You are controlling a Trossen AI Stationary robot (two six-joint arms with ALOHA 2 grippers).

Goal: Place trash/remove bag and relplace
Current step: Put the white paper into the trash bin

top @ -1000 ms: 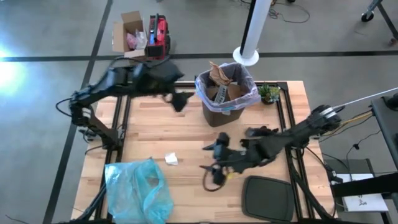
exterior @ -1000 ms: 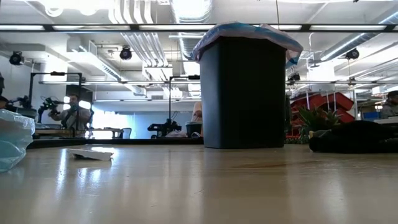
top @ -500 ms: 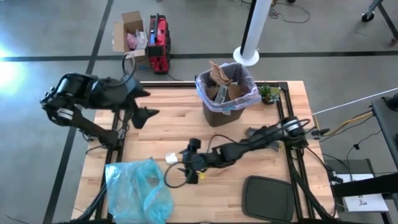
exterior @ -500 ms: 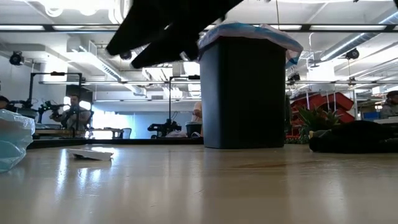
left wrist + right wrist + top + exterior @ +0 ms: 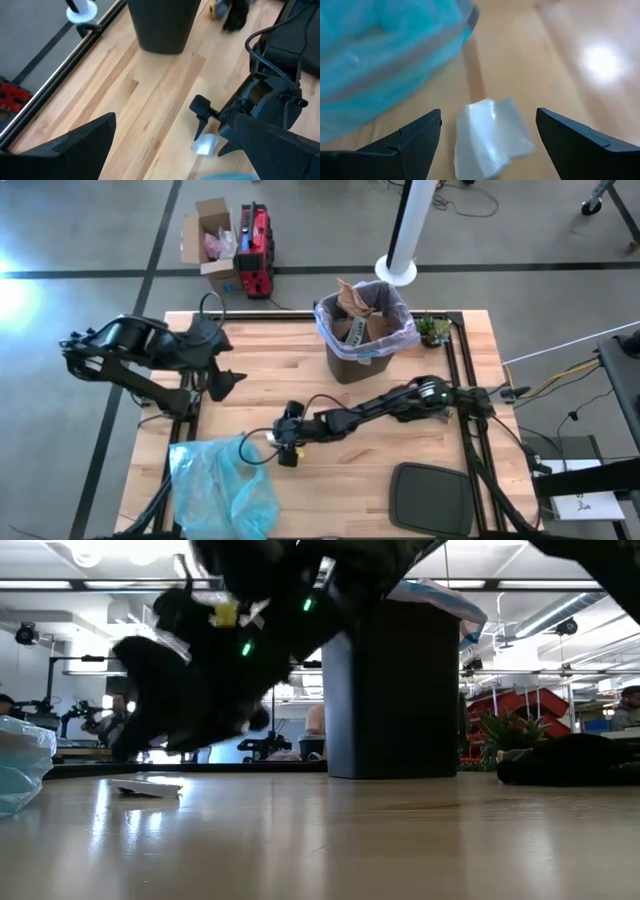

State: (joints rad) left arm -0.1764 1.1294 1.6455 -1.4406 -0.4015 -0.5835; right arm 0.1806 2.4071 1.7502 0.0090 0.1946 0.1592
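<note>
**Now: right gripper over the white scrap, nothing held yet**

We have the right gripper (image 5: 281, 442) reached out across the table with its fingers spread and empty. In its wrist view the white paper scrap (image 5: 491, 137) lies flat on the wood right between the two fingers (image 5: 410, 145), just ahead of the tips. The light-blue bag (image 5: 222, 485) sits just beside the scrap, on the far side from the bin (image 5: 362, 330).

The left gripper (image 5: 222, 380) waits, released, back at its own table edge. The bluish liner (image 5: 328, 332) is on the bin, with cardboard trash (image 5: 352, 302) inside.

Risks, as we judge them:
- The scrap is thin and flat. Fingers closing too high slide over it or push it away.
- Blue bag film is close to the fingertips. A wide or offset close could snag it along with the scrap.
- A descent that runs too deep jams the tips on the wood.
- The bin looks full, so a dropped scrap may bounce off the cardboard.

We can read no labels or writing anywhere.
</note>
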